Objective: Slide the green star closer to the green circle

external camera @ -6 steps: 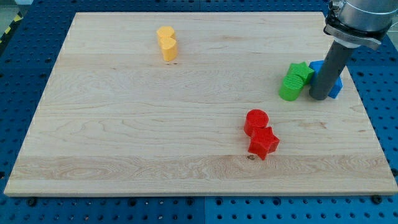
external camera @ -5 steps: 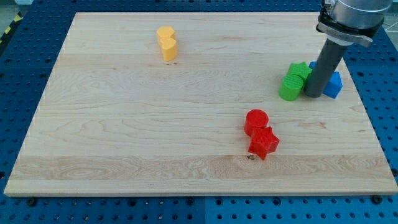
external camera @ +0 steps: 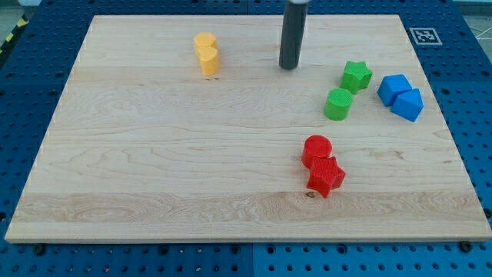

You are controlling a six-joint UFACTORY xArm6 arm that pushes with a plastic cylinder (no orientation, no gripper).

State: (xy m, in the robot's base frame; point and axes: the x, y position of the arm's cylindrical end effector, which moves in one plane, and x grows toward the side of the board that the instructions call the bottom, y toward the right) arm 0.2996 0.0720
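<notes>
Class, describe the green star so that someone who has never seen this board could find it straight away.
Start at the wooden board and go to the view's right, where two blue blocks sit. Just left of them is the green star, with the green circle below it. It alone is green with points; my tip stands apart, further left.

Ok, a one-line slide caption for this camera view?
My tip rests on the board up and left of the green star, which sits beside the green circle.

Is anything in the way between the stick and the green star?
No. My tip is to the view's left of the green star, with only bare board between. The green circle sits just below the star.
</notes>
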